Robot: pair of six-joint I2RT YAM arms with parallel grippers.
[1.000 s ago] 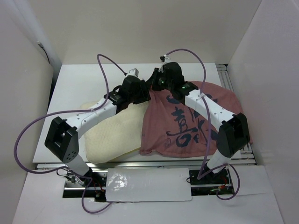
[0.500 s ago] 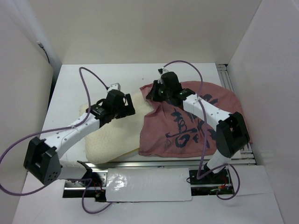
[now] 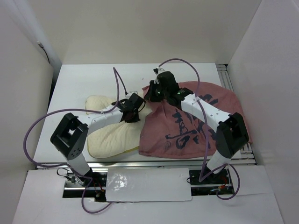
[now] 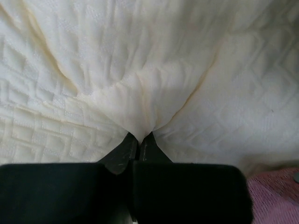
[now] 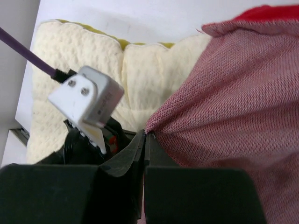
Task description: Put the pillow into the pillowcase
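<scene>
The cream pillow (image 3: 110,135) lies on the table's left half, its right end under the edge of the pillowcase (image 3: 187,126). The pillowcase is dusty pink-red with dark calligraphy marks and spreads over the right half. My left gripper (image 3: 135,109) is shut on a pinched fold of the pillow (image 4: 140,84) near its right end, the fabric puckering at the fingertips. My right gripper (image 3: 152,95) is shut on the pillowcase's left edge (image 5: 210,107), holding it lifted above the pillow (image 5: 135,70). The two grippers are close together.
White walls enclose the table (image 3: 84,84) on three sides. A metal rail (image 3: 224,74) runs along the right edge. Purple cables (image 3: 117,81) loop above both arms. The left wrist camera (image 5: 86,100) shows close in the right wrist view.
My left arm swung out to the left with its gripper open, then came back right and shut on the pillow near the pillowcase opening. The right gripper kept hold, shifting slightly down.
</scene>
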